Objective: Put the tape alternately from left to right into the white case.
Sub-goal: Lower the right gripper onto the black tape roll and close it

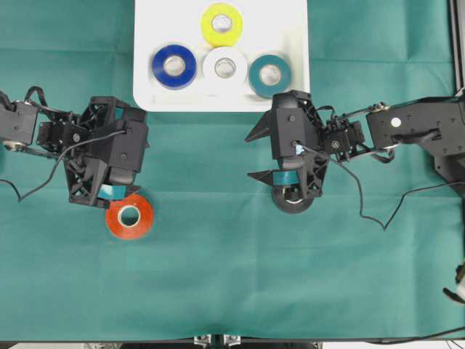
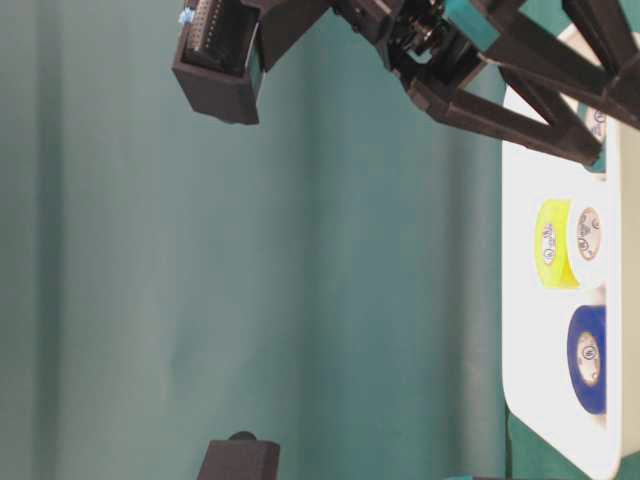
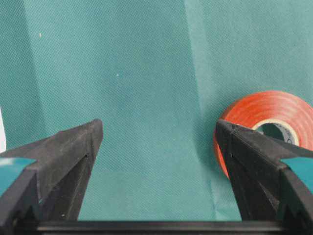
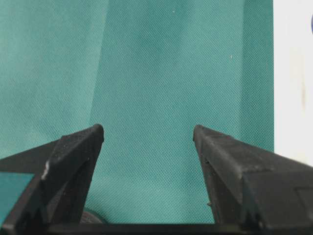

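The white case (image 1: 145, 94) lies at the back centre and holds a yellow tape (image 1: 221, 23), a blue tape (image 1: 174, 66), a white tape (image 1: 224, 67) and a teal tape (image 1: 269, 74). An orange tape (image 1: 129, 216) lies flat on the green cloth. My left gripper (image 1: 140, 154) hovers just above it, open and empty. In the left wrist view the orange tape (image 3: 266, 112) sits outside the right finger of that gripper (image 3: 159, 129). My right gripper (image 1: 252, 156) is open and empty in front of the case, its fingers pointing left. A black tape (image 1: 293, 200) lies partly under its body.
The green cloth (image 1: 232, 276) covers the table. The case's edge (image 4: 293, 73) shows at the right of the right wrist view, beside my right gripper (image 4: 147, 129). The table-level view shows the case (image 2: 520, 300) side-on with yellow (image 2: 553, 243), white (image 2: 588, 235) and blue (image 2: 588, 345) tapes.
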`<state>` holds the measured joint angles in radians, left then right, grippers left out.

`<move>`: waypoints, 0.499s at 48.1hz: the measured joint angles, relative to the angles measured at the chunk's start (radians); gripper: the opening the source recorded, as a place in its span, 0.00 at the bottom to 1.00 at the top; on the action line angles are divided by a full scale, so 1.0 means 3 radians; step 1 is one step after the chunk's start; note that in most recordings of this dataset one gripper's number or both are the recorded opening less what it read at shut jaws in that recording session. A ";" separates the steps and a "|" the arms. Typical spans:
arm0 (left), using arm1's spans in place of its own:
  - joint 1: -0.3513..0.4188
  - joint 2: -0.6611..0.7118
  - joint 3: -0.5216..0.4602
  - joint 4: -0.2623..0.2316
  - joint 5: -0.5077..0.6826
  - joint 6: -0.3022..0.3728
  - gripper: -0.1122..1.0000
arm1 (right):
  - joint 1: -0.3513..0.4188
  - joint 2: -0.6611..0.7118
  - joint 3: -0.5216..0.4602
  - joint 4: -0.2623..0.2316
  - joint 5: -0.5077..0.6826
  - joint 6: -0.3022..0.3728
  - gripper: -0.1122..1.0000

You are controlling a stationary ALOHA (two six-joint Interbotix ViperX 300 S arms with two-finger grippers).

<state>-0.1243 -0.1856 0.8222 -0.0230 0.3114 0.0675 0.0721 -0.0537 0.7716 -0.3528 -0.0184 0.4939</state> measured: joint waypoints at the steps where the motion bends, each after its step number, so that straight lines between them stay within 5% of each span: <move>1: 0.0000 0.0000 0.0000 -0.0005 0.0000 0.0005 0.58 | 0.0010 0.0000 0.0000 0.0000 0.0000 0.0000 0.81; 13: 0.0000 0.0000 0.0000 -0.0005 -0.0010 -0.0010 0.58 | 0.0072 0.0000 0.0051 0.0000 0.0046 0.0046 0.81; 24: 0.0000 0.0000 0.0000 0.0000 -0.0015 0.0000 0.58 | 0.0148 -0.0143 0.0220 0.0005 0.0199 0.0327 0.81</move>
<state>-0.1243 -0.1856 0.8222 -0.0230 0.3068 0.0675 0.1166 -0.0966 0.8376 -0.3513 0.0414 0.5921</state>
